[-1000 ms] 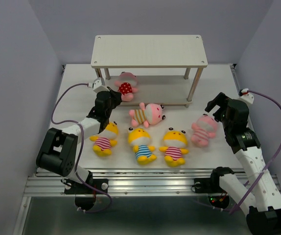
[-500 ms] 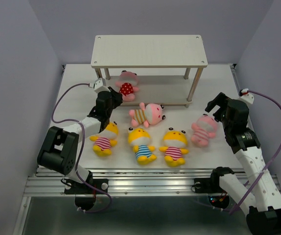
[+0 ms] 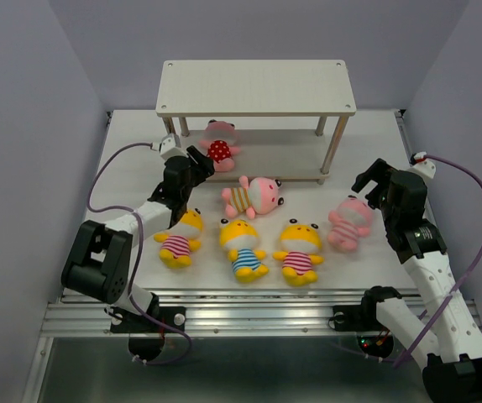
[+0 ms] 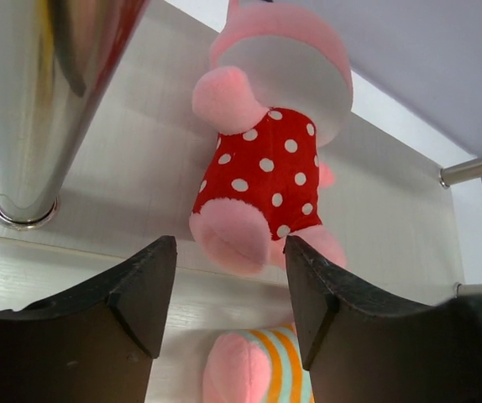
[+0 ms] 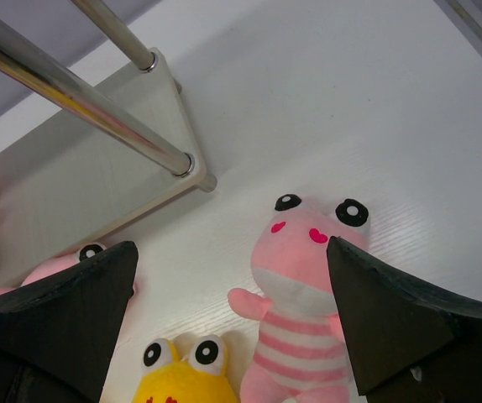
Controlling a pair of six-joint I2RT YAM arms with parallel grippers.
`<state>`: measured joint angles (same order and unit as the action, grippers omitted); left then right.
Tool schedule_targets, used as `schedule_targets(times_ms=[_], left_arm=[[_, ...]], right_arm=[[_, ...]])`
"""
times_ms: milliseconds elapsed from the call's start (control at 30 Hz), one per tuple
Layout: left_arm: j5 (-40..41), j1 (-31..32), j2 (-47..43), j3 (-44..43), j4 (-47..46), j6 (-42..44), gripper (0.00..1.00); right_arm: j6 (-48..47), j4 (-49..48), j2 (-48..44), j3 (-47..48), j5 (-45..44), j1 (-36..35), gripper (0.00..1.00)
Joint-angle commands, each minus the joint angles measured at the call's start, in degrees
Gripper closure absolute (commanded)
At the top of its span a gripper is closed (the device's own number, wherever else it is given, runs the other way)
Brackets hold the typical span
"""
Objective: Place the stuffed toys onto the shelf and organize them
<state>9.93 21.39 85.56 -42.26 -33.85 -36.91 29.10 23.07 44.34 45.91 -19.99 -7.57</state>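
Note:
The shelf (image 3: 256, 87) stands at the back of the table. A pink stuffed toy in a red-dotted shirt (image 3: 217, 149) (image 4: 262, 168) lies on its lower board, by the front left leg. My left gripper (image 3: 197, 161) (image 4: 228, 252) is open just short of that toy's foot, holding nothing. A pink toy in a brown-striped shirt (image 3: 254, 196) (image 4: 258, 369) lies in front of the shelf. Three yellow toys (image 3: 243, 245) lie in a row near the arms. My right gripper (image 3: 374, 180) (image 5: 233, 252) hangs wide open above the pink-striped toy (image 3: 349, 222) (image 5: 304, 294).
The shelf's metal leg (image 4: 39, 109) rises right beside my left fingers. The right front leg (image 3: 333, 151) (image 5: 132, 126) stands behind the right gripper. Purple walls close in on both sides of the table.
My left gripper has opened just short of the red-dotted toy, which stays on the shelf's lower board. The right arm has not moved.

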Motion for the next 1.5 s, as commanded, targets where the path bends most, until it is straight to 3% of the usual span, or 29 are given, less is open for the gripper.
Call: schedule_targets(times_ms=[0,333,367,400,433,467,667,967,1167,1300,1467], left_arm=[[0.0,0.2,-5.3,-0.1,-0.5,1.0,0.34],[-5.0,0.6,-13.7,3.1,3.8,2.3,0.17],[-7.0,0.7,-14.4,3.7,4.2,2.8,0.14],[-8.0,1.1,-15.5,4.0,4.7,3.8,0.03],[-10.6,1.4,-16.0,4.8,5.6,4.6,0.01],[-10.6,1.6,-16.6,5.2,6.1,5.8,0.01],[-30.7,3.7,-19.0,8.5,9.7,18.9,0.01],[-29.1,3.7,-11.9,4.4,16.3,24.0,0.01],[-29.5,3.7,-6.4,3.2,13.6,22.8,0.02],[-28.8,3.7,-5.0,1.5,12.3,22.0,0.11],[-26.5,3.6,-2.6,-0.5,12.7,22.1,0.13]], right_arm=[[-0.9,-2.7,-0.7,-0.9,-0.6,0.0,0.0],[-1.1,-2.6,-1.0,-1.2,0.7,0.0,0.0],[-1.2,-2.6,-1.1,-1.3,0.9,0.0,0.0],[-1.2,-2.6,-1.3,-1.2,1.1,0.0,0.0],[-1.3,-2.6,-1.3,-1.3,1.5,0.0,0.0],[-1.4,-2.6,-1.4,-1.3,1.8,0.0,0.0],[-1.2,-2.8,-2.7,-1.8,2.5,0.0,0.0],[-2.2,-2.8,-1.8,-1.3,5.1,0.0,0.0],[-2.5,-2.8,-1.4,-1.3,5.9,0.0,0.0],[-2.6,-2.8,-1.1,-1.0,5.5,0.0,0.0],[-2.6,-2.8,-1.7,-1.0,4.9,0.0,0.0]])
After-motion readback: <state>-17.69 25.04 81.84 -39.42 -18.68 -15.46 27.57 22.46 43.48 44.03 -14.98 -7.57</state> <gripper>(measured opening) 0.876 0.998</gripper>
